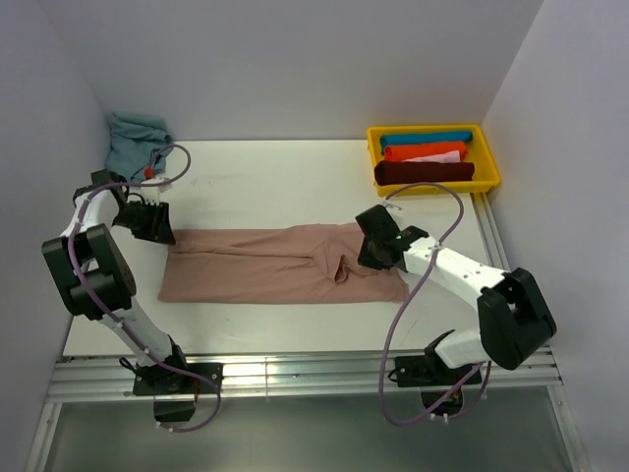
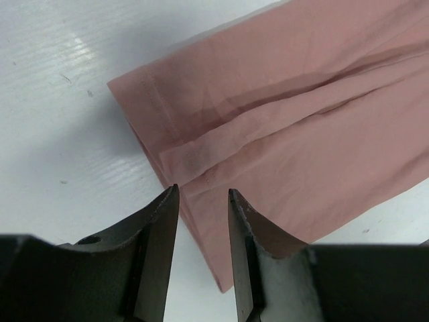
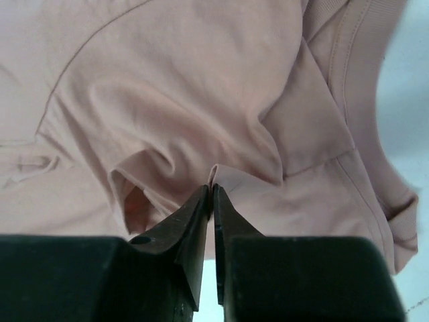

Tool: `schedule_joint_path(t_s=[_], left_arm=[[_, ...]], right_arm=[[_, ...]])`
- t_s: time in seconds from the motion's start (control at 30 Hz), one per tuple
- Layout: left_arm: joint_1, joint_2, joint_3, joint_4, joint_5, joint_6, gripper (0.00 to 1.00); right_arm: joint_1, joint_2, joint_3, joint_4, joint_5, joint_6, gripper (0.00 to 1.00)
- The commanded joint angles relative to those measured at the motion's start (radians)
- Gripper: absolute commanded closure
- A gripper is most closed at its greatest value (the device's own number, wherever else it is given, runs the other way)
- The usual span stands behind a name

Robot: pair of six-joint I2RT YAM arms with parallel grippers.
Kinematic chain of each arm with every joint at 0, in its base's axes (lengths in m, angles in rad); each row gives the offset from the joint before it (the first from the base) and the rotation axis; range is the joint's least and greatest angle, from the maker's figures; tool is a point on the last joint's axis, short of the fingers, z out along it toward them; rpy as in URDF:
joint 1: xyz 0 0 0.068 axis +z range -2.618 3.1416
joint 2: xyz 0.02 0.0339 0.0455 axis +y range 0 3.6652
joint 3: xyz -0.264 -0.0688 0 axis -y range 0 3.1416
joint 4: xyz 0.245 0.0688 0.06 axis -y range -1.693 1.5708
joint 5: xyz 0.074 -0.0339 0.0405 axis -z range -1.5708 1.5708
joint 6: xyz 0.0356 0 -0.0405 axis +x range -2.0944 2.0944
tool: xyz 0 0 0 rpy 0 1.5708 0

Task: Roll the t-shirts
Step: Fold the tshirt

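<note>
Top external view: the pink t-shirt (image 1: 275,264) lay folded in a long strip, nearer the arms than the yellow bin (image 1: 423,129). The right gripper (image 3: 212,188) pinched a fold of it tight. The left gripper (image 2: 203,192) stood with fingers parted over its hem.

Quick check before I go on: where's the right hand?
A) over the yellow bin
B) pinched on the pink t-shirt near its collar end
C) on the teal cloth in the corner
B: the right hand is closed on a raised ridge of the pink t-shirt, its fingers together in the wrist view.
</note>
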State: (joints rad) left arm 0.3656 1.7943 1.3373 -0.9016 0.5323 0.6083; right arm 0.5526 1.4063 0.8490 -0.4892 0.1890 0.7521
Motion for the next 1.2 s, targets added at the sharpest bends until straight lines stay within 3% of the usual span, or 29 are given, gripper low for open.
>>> schedule_joint_path(t_s=[0.0,0.17,0.5,0.57,0.6,0.67,0.7,0.8,1.0,1.17], left_arm=[[-0.002,-0.102,-0.035,0.045,0.060,-0.071,0.59],[-0.004,-0.200,-0.101,0.179,0.086,-0.185,0.59],[-0.011,-0.375,-0.285,0.438,0.094,-0.386,0.62],[-0.011,-0.386,-0.311,0.460,0.101,-0.397,0.62],[-0.013,-0.392,-0.316,0.461,0.113,-0.406,0.62],[-0.011,-0.398,-0.329,0.467,0.117,-0.413,0.62],[-0.011,-0.400,-0.337,0.471,0.118,-0.420,0.62],[-0.011,-0.423,-0.362,0.492,0.118,-0.426,0.62],[-0.013,-0.486,-0.432,0.547,0.138,-0.465,0.61],[-0.014,-0.509,-0.463,0.573,0.144,-0.478,0.61]], right_arm=[[0.020,-0.082,-0.030,-0.003,0.036,0.030,0.86],[0.053,-0.147,-0.089,-0.012,0.061,0.078,0.92],[0.142,-0.207,-0.246,0.041,0.079,0.199,0.94],[0.158,-0.205,-0.261,0.049,0.092,0.222,0.88],[0.162,-0.208,-0.266,0.044,0.101,0.230,0.75],[0.171,-0.236,-0.269,0.029,0.127,0.253,0.68],[0.171,-0.253,-0.268,0.017,0.135,0.257,0.59],[0.171,-0.325,-0.237,-0.035,0.196,0.273,0.49],[0.060,-0.353,-0.145,-0.007,0.215,0.184,0.47],[-0.094,-0.192,-0.091,0.101,0.141,0.063,0.52]])
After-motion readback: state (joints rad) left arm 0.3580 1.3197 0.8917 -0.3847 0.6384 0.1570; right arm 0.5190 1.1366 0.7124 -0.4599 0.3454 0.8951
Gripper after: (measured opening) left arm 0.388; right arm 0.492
